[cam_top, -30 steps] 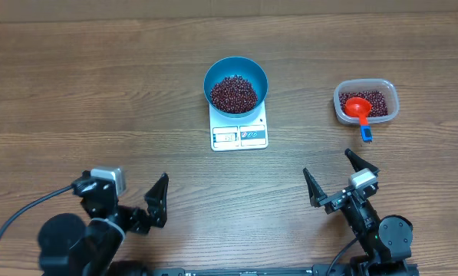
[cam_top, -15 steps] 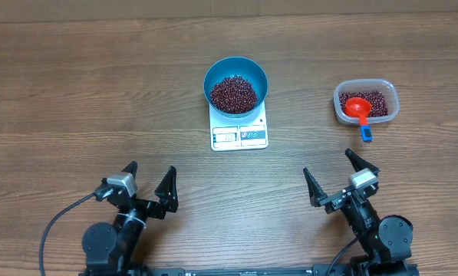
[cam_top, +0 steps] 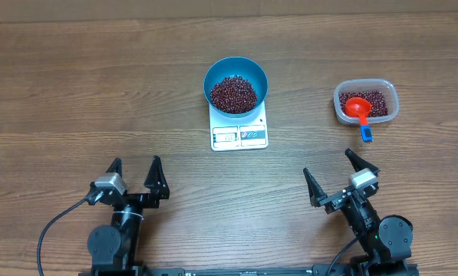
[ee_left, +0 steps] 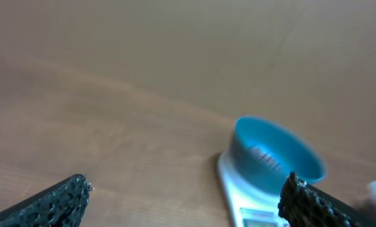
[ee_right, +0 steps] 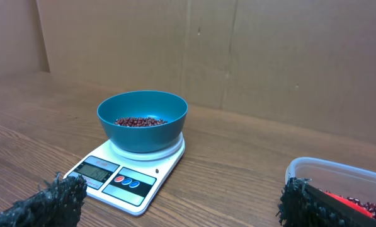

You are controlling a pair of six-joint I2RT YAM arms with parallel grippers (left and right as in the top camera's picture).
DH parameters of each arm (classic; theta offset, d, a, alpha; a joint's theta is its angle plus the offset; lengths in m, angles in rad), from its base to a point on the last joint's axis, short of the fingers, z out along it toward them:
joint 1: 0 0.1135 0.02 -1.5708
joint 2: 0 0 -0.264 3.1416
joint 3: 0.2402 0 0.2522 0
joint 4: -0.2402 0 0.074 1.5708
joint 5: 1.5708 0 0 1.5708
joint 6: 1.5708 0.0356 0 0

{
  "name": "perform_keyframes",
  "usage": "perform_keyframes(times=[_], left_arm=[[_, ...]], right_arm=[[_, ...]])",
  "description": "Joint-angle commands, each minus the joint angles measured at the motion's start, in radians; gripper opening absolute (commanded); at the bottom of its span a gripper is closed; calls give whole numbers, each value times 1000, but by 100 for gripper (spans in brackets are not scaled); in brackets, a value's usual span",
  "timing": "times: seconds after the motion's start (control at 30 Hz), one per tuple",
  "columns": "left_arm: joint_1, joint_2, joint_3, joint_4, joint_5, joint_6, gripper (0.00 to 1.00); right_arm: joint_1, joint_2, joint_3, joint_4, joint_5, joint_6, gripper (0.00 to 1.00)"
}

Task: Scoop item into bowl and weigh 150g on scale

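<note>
A blue bowl [cam_top: 236, 83] holding dark red-brown beans [cam_top: 235, 93] stands on the white scale [cam_top: 239, 135] at the table's middle; both also show in the right wrist view, the bowl [ee_right: 142, 120] on the scale [ee_right: 121, 176]. My left gripper [cam_top: 135, 172] is open near the front left edge, empty, its blurred wrist view showing the bowl [ee_left: 274, 154] far off. At the front right my right gripper [cam_top: 341, 175] stands open and empty, well short of the scale.
A clear plastic tub [cam_top: 366, 102] with more beans and a red scoop [cam_top: 359, 110] sits at the right, its corner [ee_right: 339, 180] visible in the right wrist view. A cardboard wall [ee_right: 269, 57] backs the table.
The left arm has swung round at the front left, its open fingers turning from pointing up and to the right to pointing straight up the table. The right arm, bowl and scale have not moved.
</note>
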Motion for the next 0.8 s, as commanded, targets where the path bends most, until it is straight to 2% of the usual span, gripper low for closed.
perform_keyframes(times=[0.0, 0.77], left_arm=[[4, -12, -12, -45, -54, 9, 100], [4, -11, -12, -44, -62, 16, 100]], right_arm=[[0, -11, -10, 6, 7, 6, 100], [0, -11, -10, 6, 7, 6, 100]])
